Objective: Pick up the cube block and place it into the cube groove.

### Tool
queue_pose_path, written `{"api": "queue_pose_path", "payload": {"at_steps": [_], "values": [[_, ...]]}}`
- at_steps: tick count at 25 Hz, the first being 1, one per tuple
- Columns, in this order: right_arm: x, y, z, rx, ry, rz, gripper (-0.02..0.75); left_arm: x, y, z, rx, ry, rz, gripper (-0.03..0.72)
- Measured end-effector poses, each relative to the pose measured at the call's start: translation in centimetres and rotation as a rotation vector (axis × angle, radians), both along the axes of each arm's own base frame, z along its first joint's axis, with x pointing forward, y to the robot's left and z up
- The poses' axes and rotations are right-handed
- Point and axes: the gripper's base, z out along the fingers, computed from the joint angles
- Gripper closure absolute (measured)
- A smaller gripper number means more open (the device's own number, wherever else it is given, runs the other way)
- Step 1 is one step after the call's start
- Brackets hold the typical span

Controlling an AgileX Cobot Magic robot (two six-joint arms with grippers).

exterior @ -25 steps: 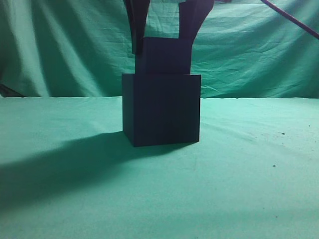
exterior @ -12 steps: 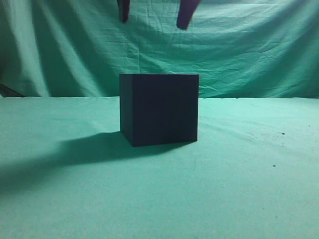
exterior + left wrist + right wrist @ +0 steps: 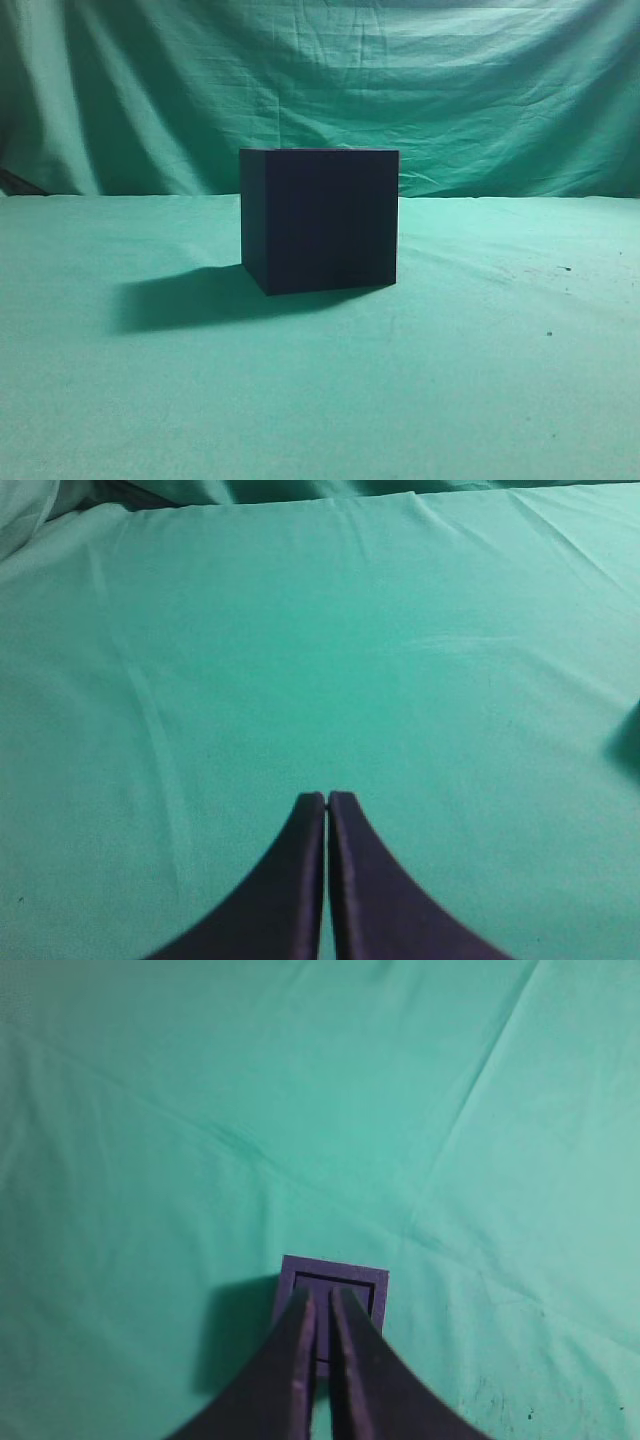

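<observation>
The cube block (image 3: pixel 345 1290) sits down inside the cube groove (image 3: pixel 320 220), seen only from the right wrist view: its lighter purple top face fills the opening, ringed by a thin dark gap and then by the groove's rim. In the exterior view the block is hidden by the groove's walls, and nothing rises above the top edge of the box.

The cube groove stands upright on the counter (image 3: pixel 500 380), about midway between the left and right edges and toward the back edge, where the draped green backdrop (image 3: pixel 480 90) begins. Its near faces are plain, matte and almost black; no brand, label or writing can be read on them or on the block's top. A shadow falls from its base toward the counter's left edge.

The right end effector (image 3: pixel 320 1298) hangs above the groove, looking straight down on it, its two dark fingers nearly pressed together with only a narrow slit between them and nothing pinched. The left end effector (image 3: pixel 327 798) is over bare green cloth, away from the box, its fingertips pressed together and holding nothing. A dark blurred shape shows at the right edge of the left wrist view; what it is cannot be told.

A few dark specks dot the cloth toward the counter's right edge.
</observation>
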Motion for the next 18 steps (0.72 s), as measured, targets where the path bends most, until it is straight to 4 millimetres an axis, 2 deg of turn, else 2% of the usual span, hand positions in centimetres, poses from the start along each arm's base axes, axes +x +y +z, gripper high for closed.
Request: {"api": "queue_pose_path", "payload": {"at_steps": [3,6,13,18], "values": [[-2.7,-2.4,2.6,0.054,-0.054,0.001,0.738,0.0,0.0,0.0,0.0,0.0,0.0,0.688],[-5.1,-4.5,2.6,0.054,-0.054,0.001,0.738,0.0,0.0,0.0,0.0,0.0,0.0,0.688],[-10.1,-9.1,-1.2,-0.003,0.009,0.001,0.738,0.0,0.0,0.0,0.0,0.0,0.0,0.688],[-13.2,-11.7,-3.7,0.05,-0.033,0.008,0.738,0.0,0.0,0.0,0.0,0.0,0.0,0.688]]}}
